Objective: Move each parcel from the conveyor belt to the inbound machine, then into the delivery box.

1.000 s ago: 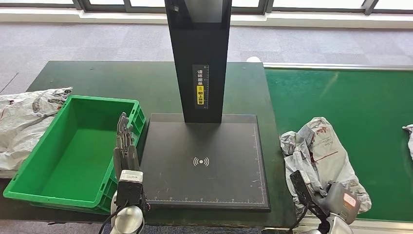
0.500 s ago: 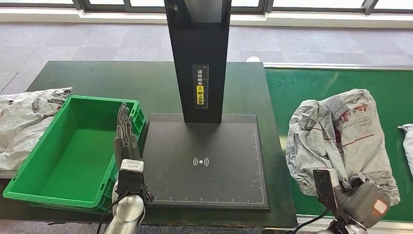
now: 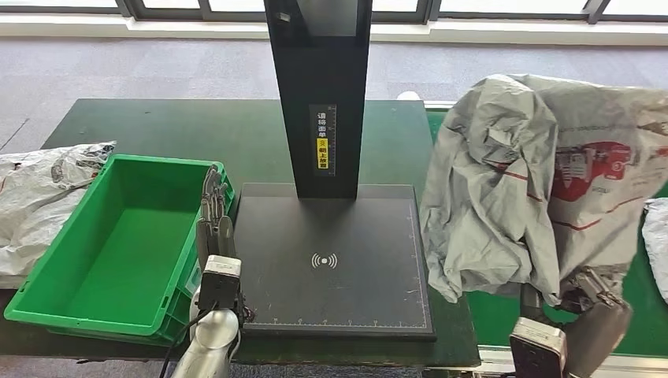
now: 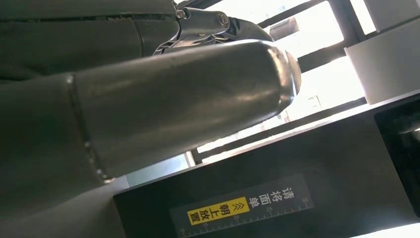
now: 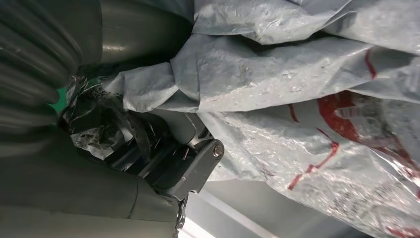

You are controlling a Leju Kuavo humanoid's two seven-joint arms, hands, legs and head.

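The grey parcel (image 3: pixel 543 181) is up in the air, held from below by the right hand (image 3: pixel 587 295), hanging over the seam between the green conveyor belt (image 3: pixel 504 319) and the dark table (image 3: pixel 157 130). It's big and crumpled, so it blocks most of the belt in the head view. Another parcel (image 3: pixel 655 240) pokes in at the belt's far right edge.

The inbound machine (image 3: pixel 331 264) sits just beside it, flat black plate with a tall black post (image 3: pixel 319 94) rising at the back. Left of that is the green delivery box (image 3: pixel 47 303), and a pile of grey bags (image 3: pixel 35 197) lies past the box.

The right wrist view shows what the head view can't: fingers (image 5: pixel 183 168) bunched into the plastic, clamped on it.

Left hand (image 3: pixel 213 228) is upright between box and plate, fingers straight, holding nothing as far as I can tell. The left wrist view catches the post's yellow label (image 4: pixel 218 213).
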